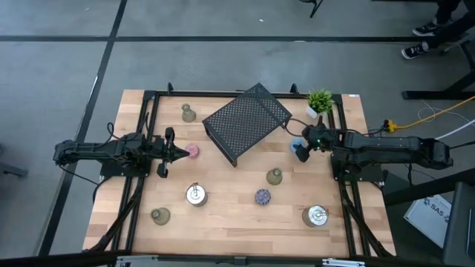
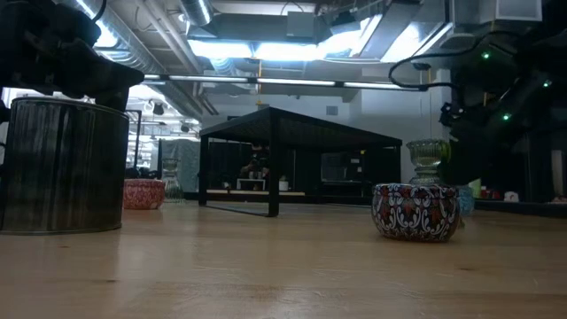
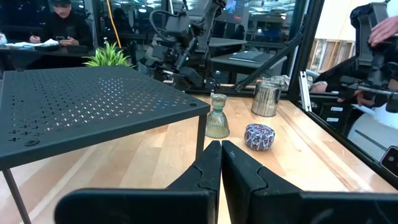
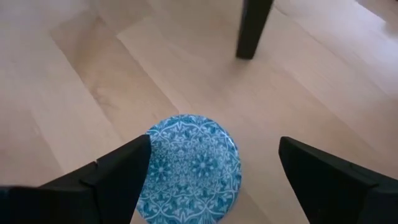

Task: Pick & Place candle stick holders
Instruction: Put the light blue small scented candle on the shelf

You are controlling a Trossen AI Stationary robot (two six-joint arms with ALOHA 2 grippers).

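Observation:
My right gripper is open and slants down over a blue patterned candle stick holder that sits on the table near the rack's leg. The holder lies below the gap, closer to one finger. In the high view this gripper is at the table's right. My left gripper is shut and level at the table's left, next to a pink holder. Olive glass holders, a purple cup and two silver cans stand on the wood.
A black wire-mesh rack stands at the table's far middle, between the arms. A small green potted plant is at the far right corner. Bare wood lies along the near edge between the holders. People sit beyond the table.

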